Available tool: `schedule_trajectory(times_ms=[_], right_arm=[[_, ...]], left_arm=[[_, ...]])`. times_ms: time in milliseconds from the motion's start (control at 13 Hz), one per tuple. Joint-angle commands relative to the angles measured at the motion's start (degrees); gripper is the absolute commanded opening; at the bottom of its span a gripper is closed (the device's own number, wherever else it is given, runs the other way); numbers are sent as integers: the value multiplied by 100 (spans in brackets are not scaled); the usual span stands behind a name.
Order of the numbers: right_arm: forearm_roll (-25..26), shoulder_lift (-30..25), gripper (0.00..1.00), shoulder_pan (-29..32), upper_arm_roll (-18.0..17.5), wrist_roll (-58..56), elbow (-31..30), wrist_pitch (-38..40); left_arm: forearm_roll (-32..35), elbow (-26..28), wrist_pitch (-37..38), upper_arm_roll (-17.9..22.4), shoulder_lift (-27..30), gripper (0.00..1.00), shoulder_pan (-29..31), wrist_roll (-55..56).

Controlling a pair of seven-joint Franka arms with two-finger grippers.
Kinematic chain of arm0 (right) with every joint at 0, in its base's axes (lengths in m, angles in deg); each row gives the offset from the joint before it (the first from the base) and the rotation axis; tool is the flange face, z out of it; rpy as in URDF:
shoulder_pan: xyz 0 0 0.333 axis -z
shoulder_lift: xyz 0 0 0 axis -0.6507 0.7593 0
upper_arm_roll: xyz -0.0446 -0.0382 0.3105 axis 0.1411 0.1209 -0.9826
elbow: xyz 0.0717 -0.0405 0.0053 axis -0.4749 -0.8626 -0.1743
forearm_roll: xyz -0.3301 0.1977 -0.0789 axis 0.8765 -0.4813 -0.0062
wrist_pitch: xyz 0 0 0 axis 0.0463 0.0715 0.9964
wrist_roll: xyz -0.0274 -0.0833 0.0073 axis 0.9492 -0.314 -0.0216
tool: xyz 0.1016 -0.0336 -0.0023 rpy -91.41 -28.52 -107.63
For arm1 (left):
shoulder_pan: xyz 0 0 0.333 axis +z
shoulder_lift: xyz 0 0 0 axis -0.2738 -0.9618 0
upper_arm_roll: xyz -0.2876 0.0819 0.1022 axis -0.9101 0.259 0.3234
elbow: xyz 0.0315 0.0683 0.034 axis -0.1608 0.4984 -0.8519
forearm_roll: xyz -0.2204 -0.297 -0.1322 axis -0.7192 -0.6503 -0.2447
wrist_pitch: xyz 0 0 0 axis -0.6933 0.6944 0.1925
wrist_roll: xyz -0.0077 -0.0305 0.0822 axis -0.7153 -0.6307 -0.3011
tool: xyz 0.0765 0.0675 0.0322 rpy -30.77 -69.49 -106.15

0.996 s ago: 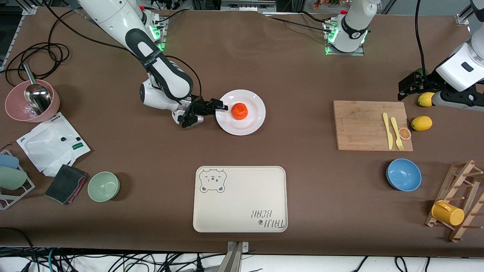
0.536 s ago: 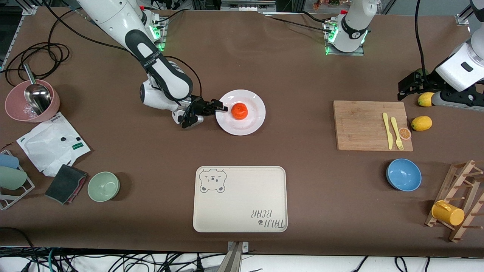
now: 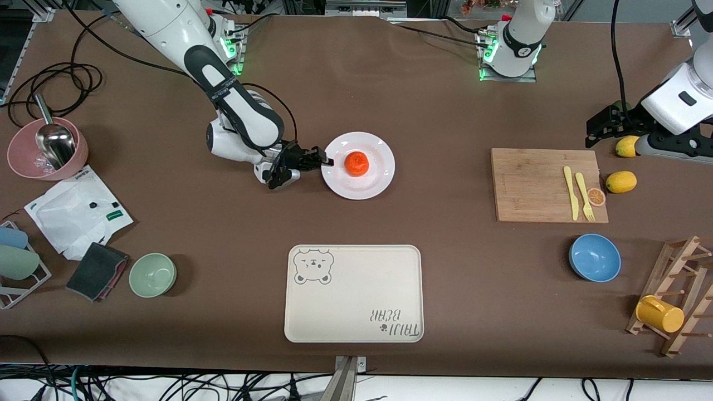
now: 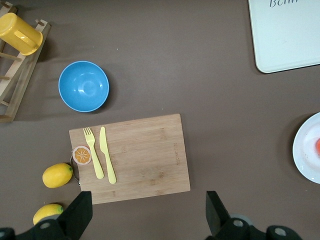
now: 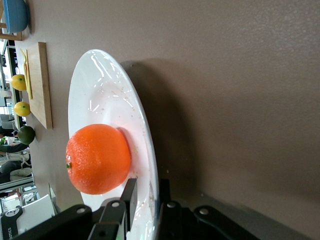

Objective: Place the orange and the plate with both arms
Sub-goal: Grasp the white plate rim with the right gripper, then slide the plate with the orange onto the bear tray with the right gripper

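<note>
1. The right gripper (image 3: 325, 162) was closing on the plate (image 3: 358, 184) rim, frame centre.
2. The orange (image 3: 356, 164) sat on the plate, just beside the fingertips (image 5: 129, 196).
3. The left gripper (image 4: 150, 220) waited, fingers apart, over the board (image 4: 145, 155).

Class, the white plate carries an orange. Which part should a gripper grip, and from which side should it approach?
Grip the shallow rim of the plate, coming in low from the right arm's end, as the right gripper does. The orange fills the middle and the rim is thin, so one finger goes above and one beneath.
</note>
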Motion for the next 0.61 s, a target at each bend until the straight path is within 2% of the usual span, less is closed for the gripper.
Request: schedule_trajectory(times_ms=[0,153,536], right_arm=[[-251,88,16,-7,-25,-309,67,-75],[-251,105,6,-7,-16,-309,67,-66],[-251,123,0,1,-16,-318,76,-57]], left_arm=[[-94,-1,56,48,37,100,-26,-97],[-86,-1,56,39,36,100,-26,-97],[-86,-9,56,30,36,100,-34,-79]])
